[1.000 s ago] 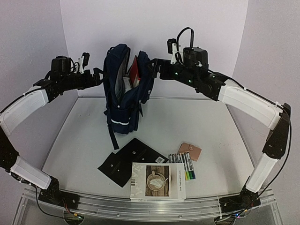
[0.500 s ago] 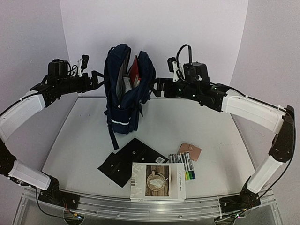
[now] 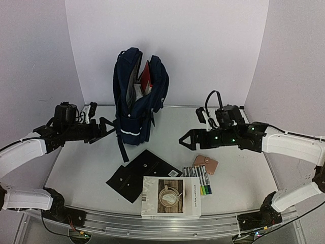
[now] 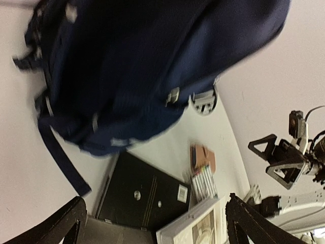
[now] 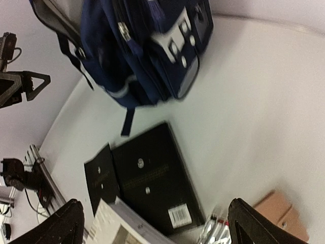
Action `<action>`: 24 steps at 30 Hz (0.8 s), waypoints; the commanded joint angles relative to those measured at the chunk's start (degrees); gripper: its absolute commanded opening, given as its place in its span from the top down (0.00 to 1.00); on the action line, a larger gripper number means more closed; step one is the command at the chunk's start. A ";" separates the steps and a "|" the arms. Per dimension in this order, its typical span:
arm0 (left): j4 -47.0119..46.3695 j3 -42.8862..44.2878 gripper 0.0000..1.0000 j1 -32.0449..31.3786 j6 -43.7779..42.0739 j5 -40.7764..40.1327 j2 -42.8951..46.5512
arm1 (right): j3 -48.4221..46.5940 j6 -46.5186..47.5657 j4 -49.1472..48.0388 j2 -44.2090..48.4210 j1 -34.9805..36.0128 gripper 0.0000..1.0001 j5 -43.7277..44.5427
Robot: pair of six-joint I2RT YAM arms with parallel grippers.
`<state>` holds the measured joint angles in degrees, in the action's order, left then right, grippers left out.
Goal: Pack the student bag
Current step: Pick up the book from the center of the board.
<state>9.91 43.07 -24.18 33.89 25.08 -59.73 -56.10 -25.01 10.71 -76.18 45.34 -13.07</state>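
Between my two grippers the student bag [image 3: 138,96] is standing upright on the table [image 3: 234,149], its top mouth gaping and a red book [image 3: 146,76] showing inside. It is just ahead of the left gripper [image 3: 104,127], near the fingertips but, as far as I am seeing, not touching them. From the right gripper [image 3: 184,141] it is further ahead, with bare table between. Both grippers are hanging well above the table with their fingers spread wide, and neither is holding anything.

Just in front of the right gripper, a brown wallet [image 3: 205,163] and a row of markers [image 3: 199,180] are lying side by side. A black folder [image 3: 144,170] is lying in front of the gap between the two tools, and a white book [image 3: 171,197] is resting partly on its near edge.

I am judging that nothing is supporting the bag, so this is my main worry. A push from the left fingers, so near to its side, could tip it over or turn the mouth away. Its dark strap [image 3: 121,147] is trailing down beside the left tool and could catch a finger. The folder is thin and flat, so the fingers may scrape the table and only slide it. Because the book is weighing on it, pulling the folder could drag the book too. The markers are loose and may scatter if the right gripper is closing on only some of them.
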 commanded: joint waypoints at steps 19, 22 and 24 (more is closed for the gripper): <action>-23.71 -12.52 0.13 -31.39 20.14 2.19 -20.91 | 34.82 -22.16 -8.14 17.17 1.10 0.05 -24.19; -24.84 -11.64 0.21 -31.82 19.99 4.40 -23.88 | 38.70 -26.75 -17.94 16.06 1.38 0.05 -26.36; -24.97 -10.99 0.25 -31.91 19.61 5.51 -25.56 | 40.51 -28.19 -21.59 14.10 1.90 0.06 -26.36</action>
<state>-10.77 30.30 -55.73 53.00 27.08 -82.74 -18.68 -47.75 1.41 -59.77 46.23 -36.79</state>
